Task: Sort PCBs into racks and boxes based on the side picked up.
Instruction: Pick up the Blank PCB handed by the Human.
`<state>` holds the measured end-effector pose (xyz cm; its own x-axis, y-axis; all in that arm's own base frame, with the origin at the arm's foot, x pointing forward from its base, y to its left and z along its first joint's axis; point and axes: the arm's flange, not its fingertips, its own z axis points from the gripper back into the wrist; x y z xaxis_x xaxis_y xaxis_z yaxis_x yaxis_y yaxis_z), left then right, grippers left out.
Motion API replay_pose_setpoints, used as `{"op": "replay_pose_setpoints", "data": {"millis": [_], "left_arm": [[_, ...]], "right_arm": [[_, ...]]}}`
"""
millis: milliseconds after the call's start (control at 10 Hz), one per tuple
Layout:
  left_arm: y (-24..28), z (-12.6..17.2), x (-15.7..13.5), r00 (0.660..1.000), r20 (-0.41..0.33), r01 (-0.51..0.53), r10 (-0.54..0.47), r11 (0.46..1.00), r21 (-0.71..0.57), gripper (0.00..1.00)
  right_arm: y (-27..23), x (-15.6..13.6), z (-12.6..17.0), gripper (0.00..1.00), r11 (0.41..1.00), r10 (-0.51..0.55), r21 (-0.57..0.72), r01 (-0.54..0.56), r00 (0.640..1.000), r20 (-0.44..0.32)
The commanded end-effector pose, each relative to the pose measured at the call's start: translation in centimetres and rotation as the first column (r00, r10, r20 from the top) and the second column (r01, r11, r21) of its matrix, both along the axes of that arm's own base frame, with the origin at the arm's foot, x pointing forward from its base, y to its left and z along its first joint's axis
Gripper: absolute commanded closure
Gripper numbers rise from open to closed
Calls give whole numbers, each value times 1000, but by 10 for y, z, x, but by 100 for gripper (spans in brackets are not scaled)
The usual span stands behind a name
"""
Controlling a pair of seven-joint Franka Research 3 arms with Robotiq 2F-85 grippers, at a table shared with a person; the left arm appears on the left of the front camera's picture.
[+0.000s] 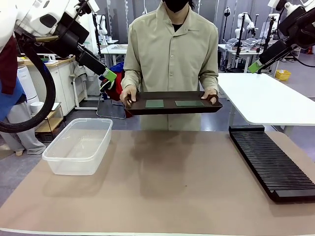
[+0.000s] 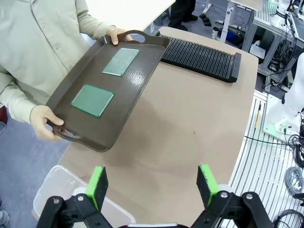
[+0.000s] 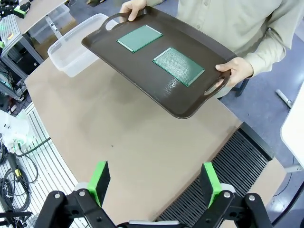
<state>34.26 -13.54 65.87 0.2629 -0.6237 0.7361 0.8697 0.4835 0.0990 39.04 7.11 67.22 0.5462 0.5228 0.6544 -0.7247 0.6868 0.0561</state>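
A person across the table holds a dark brown tray (image 1: pixel 172 110) by both handles, above the far edge. Two green PCBs lie flat on it, one (image 1: pixel 154 103) (image 2: pixel 93 100) (image 3: pixel 139 38) and the other (image 1: pixel 189 103) (image 2: pixel 121 61) (image 3: pixel 178 66). The clear box (image 1: pixel 78 146) (image 3: pixel 71 45) sits on the table's left. The black slotted rack (image 1: pixel 270 162) (image 2: pixel 199 58) (image 3: pixel 223 175) lies on the right. My left gripper (image 1: pixel 109 77) (image 2: pixel 154 186) hangs open high at the left, nothing between its pads. Raised at the upper right, my right gripper (image 1: pixel 255 67) (image 3: pixel 154 183) is open too.
The brown table mat (image 1: pixel 167 187) stretches between box and rack. A white table (image 1: pixel 266 98) stands behind at the right. Cables and a ribbed floor strip (image 2: pixel 266 161) run beside the table edge.
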Motion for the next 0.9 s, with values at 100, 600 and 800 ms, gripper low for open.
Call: {"op": "replay_pose_setpoints", "data": {"millis": [100,600,800], "left_arm": [[2,-2,-1,1000,-2,2,-2,1000,-2,0],[2,-2,-1,1000,-2,2,-2,1000,-2,0],[2,-2,-1,1000,-2,2,-2,1000,-2,0]], "right_arm": [[1,0,-1,0,1000,2,0,-2,1000,-2],[1,0,-1,0,1000,2,0,-2,1000,-2],[1,0,-1,0,1000,2,0,-2,1000,-2]]}}
